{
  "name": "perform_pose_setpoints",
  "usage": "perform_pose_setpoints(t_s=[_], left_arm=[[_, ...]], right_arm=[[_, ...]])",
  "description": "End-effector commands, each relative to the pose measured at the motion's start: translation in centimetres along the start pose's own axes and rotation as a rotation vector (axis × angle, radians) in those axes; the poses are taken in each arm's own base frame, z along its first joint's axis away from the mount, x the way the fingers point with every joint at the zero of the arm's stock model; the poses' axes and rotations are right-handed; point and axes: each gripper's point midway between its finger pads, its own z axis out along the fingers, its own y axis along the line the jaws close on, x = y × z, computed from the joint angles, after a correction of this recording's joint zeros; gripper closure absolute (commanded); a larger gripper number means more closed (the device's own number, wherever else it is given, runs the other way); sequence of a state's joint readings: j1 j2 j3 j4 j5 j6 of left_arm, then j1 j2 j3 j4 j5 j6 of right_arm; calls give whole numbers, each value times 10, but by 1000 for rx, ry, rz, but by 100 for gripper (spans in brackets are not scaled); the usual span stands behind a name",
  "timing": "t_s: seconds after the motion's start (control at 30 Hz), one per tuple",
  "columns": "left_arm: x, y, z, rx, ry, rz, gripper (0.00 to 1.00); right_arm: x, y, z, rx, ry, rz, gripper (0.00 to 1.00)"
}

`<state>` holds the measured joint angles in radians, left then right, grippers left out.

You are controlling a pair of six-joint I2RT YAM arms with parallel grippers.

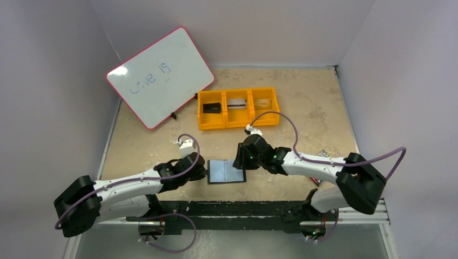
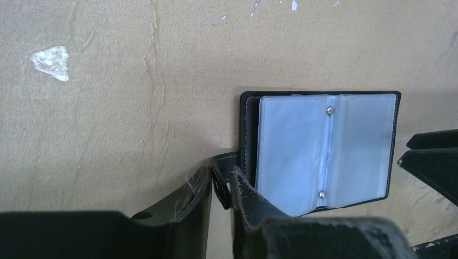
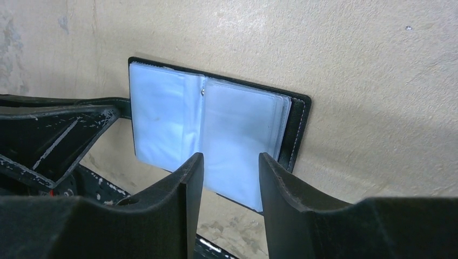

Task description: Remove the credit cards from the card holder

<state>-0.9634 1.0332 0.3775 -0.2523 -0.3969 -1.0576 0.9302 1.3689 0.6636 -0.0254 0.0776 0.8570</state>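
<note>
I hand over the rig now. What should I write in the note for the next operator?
Left tool: jaws narrow around the snap tab of the card holder; grip not certain.
Right tool: open over the sleeves, holding nothing.
The card holder lies open and flat on the table.
Done: three credit cards in the orange tray, one per compartment.
Left: visible sleeves look empty; check those beneath.

Overhead, two wrist close-ups — card holder [image 1: 227,171] shared
</note>
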Motion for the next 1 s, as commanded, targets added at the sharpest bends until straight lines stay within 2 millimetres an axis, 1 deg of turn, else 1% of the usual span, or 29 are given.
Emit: perform_pose_setpoints(t_s=[0.0,0.07,0.2,0.37,0.43,0.47,0.57,0.67,0.73,0.77,0.83,0.97], left_arm=[[-13,-12,-3,31,-41,-13,83],[-13,-12,-3,30,-39,-12,83],[-12,-12,-3,30,-36,-10,83],[-11,-11,-2,27,-32,-8,85],[-11,-10,-2,27,-33,-8,85],[-10,-10,-2,28,-33,-9,85],[-10,-11,-2,29,-31,-8,86],[-10,-12,-2,32,-31,-8,86],[-10,-11,-2,29,-32,-8,86],[-10,-11,-2,30,-33,-9,87],[-10,-11,-1,32,-32,-11,87],[-9,-12,0,34,-27,-9,87]], right_arm=[[-2,0,1,1,-17,16,55],[-3,-1,7,12,-15,4,55],[4,-8,17,56,13,6,57],[8,-18,21,111,30,6,57],[10,-10,23,62,43,-6,58],[8,-2,24,25,37,-8,58],[4,10,25,-17,36,-22,62],[-3,10,23,28,20,-44,67],[-9,9,20,61,1,-51,68],[-10,12,19,50,-3,-55,68],[-8,23,20,-16,5,-71,66],[6,50,27,-171,73,-87,65]])
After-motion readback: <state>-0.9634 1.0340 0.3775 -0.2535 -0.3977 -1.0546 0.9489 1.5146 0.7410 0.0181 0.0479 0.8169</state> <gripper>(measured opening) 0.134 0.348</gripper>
